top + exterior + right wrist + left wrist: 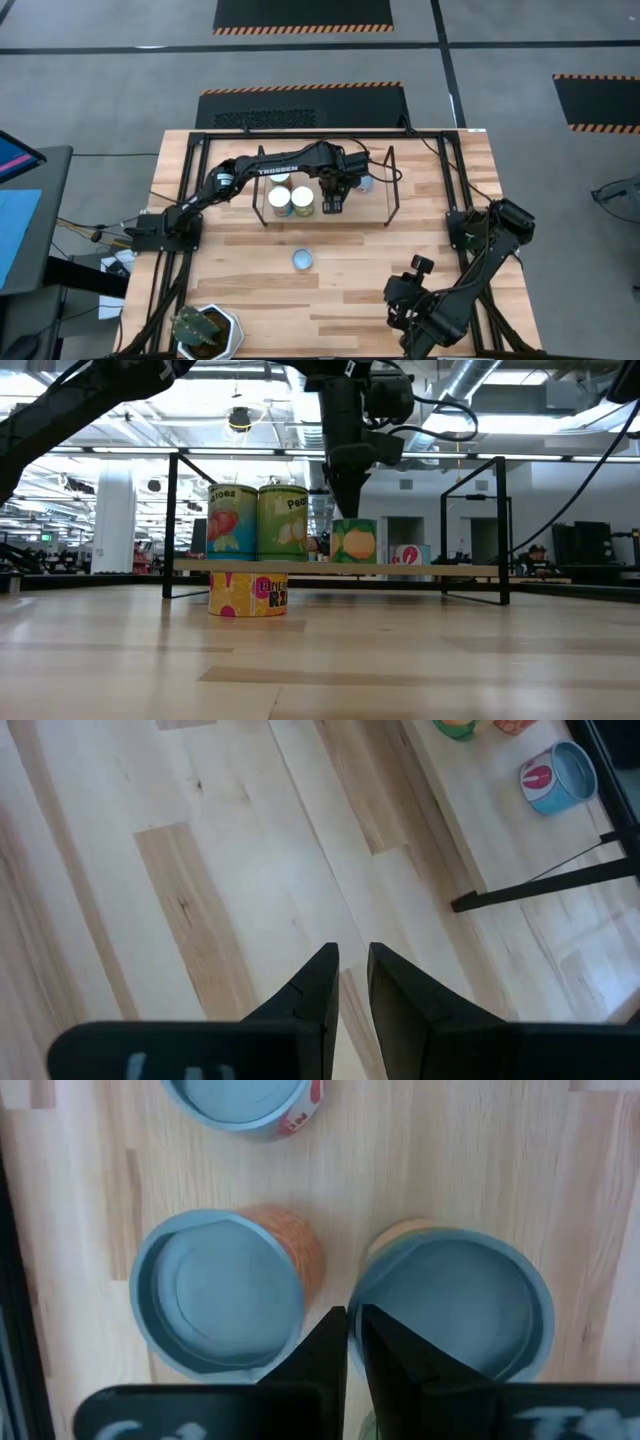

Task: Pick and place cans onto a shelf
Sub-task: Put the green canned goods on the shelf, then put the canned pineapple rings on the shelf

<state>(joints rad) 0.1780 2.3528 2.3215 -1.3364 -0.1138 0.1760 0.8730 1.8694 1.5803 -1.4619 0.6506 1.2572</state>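
The shelf [350, 212] stands at the table's far middle, with several cans on it. Two cans [279, 200] [302, 200] stand side by side at its left; they are blue and green in the low view [232, 520] [283, 520]. A green can [353, 542] and a red-and-white can [405, 555] stand farther right. One can [302, 260] stands on the table in front of the shelf. My left gripper [332, 205] hangs shut, pointing down, over the shelf. In its wrist view it [354, 1325] is above the gap between two pale-blue tops [220, 1295] [450, 1315]. My right gripper [353, 965] is part open and empty over the table's near right.
A white pot with a green plant [205, 330] stands at the table's near left corner. The shelf's black wire frames [262, 190] [390, 185] rise at its two short ends. Bare tabletop lies between the shelf and the near edge.
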